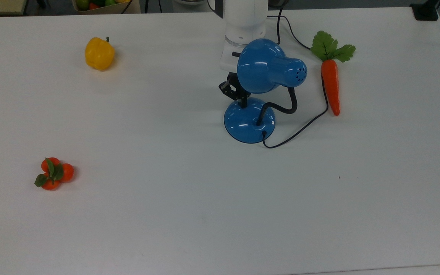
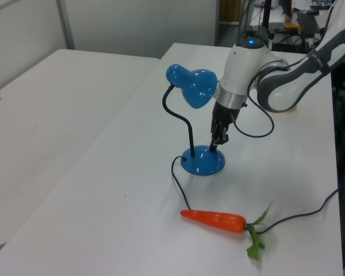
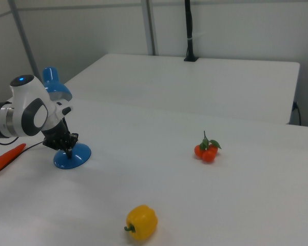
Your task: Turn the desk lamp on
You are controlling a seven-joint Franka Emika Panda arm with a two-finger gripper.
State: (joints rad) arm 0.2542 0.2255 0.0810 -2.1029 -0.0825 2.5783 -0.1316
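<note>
Claw (image 1: 242, 100) tip is down at the far rim of the lamp (image 1: 258, 88) base in the top view, seemingly touching it where I take the switch to be; how wide it stands I cannot tell. My coming press runs straight down, tucked under the shade. White table (image 1: 189, 198) is bare around the base, the carrot (image 1: 330, 86) well right, the pepper (image 1: 99, 53) and tomatoes (image 1: 54, 173) far left.

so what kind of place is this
Likely a robotics lab: a white robot arm works at a bare white table set with a blue desk lamp and toy food, a carrot and a yellow pepper.
</note>
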